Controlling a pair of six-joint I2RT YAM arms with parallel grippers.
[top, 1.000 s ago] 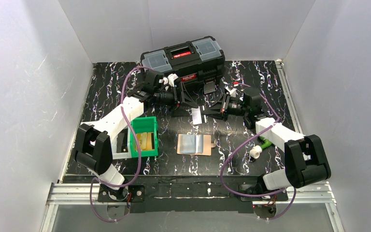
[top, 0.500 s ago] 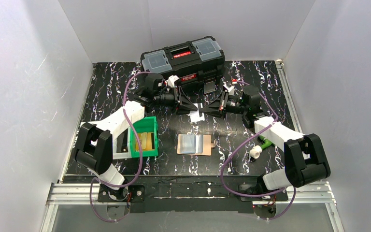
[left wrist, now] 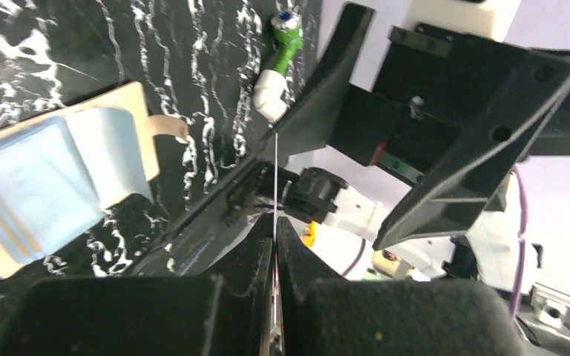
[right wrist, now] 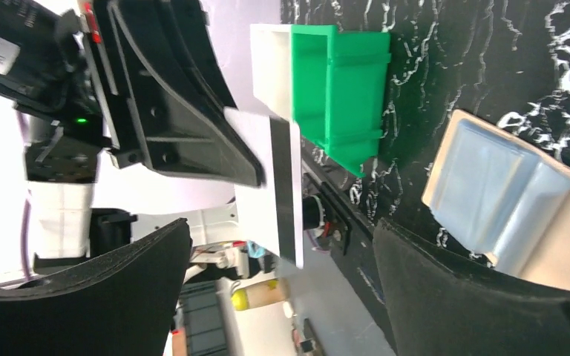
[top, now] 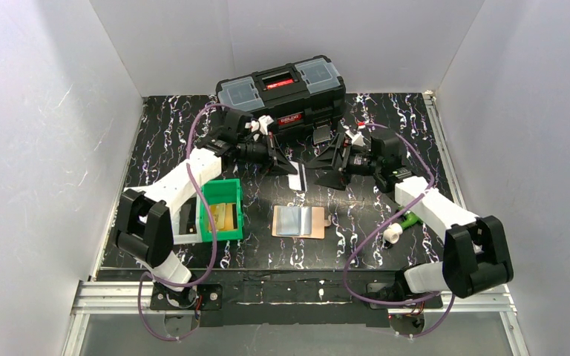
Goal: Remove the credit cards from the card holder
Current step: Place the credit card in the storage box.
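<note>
Left gripper (top: 289, 169) clamped shut on thin white rectangular card (top: 295, 180); right gripper (top: 325, 169) beside it, jaws spread wide. Flat tan leather-like card holder (top: 318, 222) lies open near the near edge of the table (top: 163, 148).

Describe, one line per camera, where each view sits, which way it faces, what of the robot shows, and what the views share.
Top external: fixed above and behind the arms, looking down on the table; both arms show, bases nearest.
Left wrist: on the left arm, looking along the left gripper, jaws shut on the card edge-on; the other arm's open jaws face it.
Right wrist: on the right arm, looking out of the right gripper, jaws open, at the card's flat face.
Shared: all three show the card holder.
</note>
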